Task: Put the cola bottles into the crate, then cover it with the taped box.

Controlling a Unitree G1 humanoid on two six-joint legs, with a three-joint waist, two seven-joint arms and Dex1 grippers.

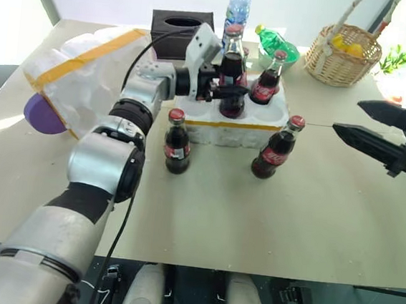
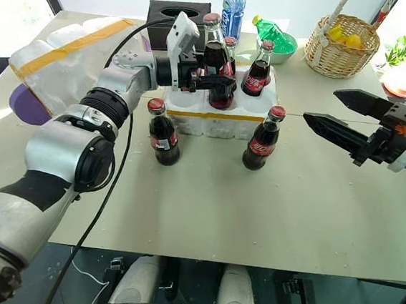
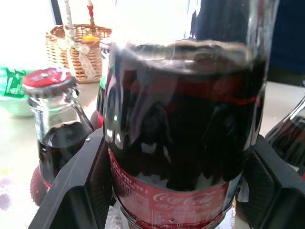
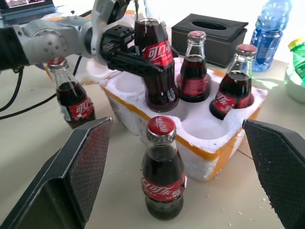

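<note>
My left gripper [image 1: 232, 91] is shut on a cola bottle [image 3: 181, 143], red-capped and red-labelled, held upright with its base at a middle well of the crate [image 1: 212, 133]. The crate is a low white foam tray with a yellow band. Two more cola bottles [image 4: 193, 71] [image 4: 233, 90] stand in its wells. On the table in front of it stand another two, one at the left [image 1: 177, 144] and one at the right [image 1: 275, 150]. The taped box [image 1: 81, 75], white foam with yellow bands, lies tilted at the far left. My right gripper [image 2: 330, 112] hovers open to the crate's right, holding nothing.
Behind the crate stand a black tissue box [image 1: 183, 24], a blue-capped water bottle [image 1: 237, 8] and a green bottle in a bowl [image 1: 277, 44]. A wicker basket [image 1: 342, 54] sits at the back right. A purple object [image 1: 40, 115] pokes from under the taped box.
</note>
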